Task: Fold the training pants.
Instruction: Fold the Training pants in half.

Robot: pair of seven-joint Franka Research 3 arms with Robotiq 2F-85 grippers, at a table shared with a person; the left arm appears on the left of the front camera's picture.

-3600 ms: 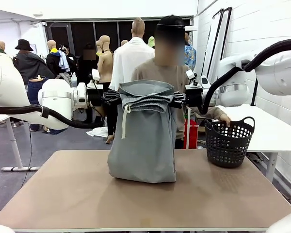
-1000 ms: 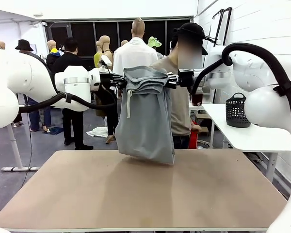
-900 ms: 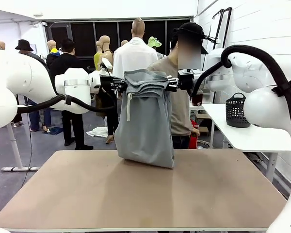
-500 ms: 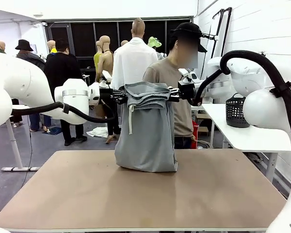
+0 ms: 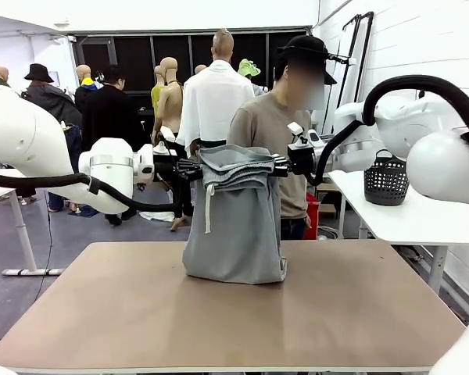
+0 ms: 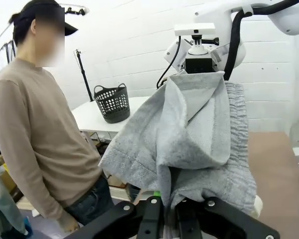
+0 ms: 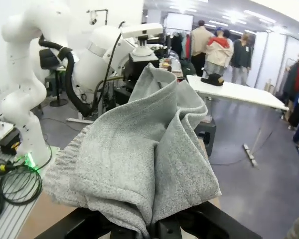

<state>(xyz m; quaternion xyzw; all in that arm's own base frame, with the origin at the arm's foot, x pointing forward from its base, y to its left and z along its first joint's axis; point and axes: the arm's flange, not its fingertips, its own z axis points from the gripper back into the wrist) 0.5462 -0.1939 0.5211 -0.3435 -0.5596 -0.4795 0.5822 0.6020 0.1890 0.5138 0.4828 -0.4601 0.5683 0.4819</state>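
Note:
The training pants (image 5: 236, 226) hang as a folded light-grey bundle between my two arms, their lower end resting on the brown table (image 5: 219, 320). A white drawstring (image 5: 208, 205) dangles down the left side. My left gripper (image 5: 194, 167) is shut on the left end of the gathered waistband; in the left wrist view the cloth (image 6: 199, 134) rises from between its fingers (image 6: 150, 224). On the other end of the waistband my right gripper (image 5: 281, 164) is shut, with the grey fabric (image 7: 139, 164) bunched over it in the right wrist view.
A person in a tan top (image 5: 270, 129) stands right behind the pants at the table's far edge. A black perforated basket (image 5: 386, 178) sits on the white side table (image 5: 406, 219) at the right. Other people stand farther back.
Both grippers have come down and toward me with the pants. The bundle's lower end, which swung just above the table, now rests on it.

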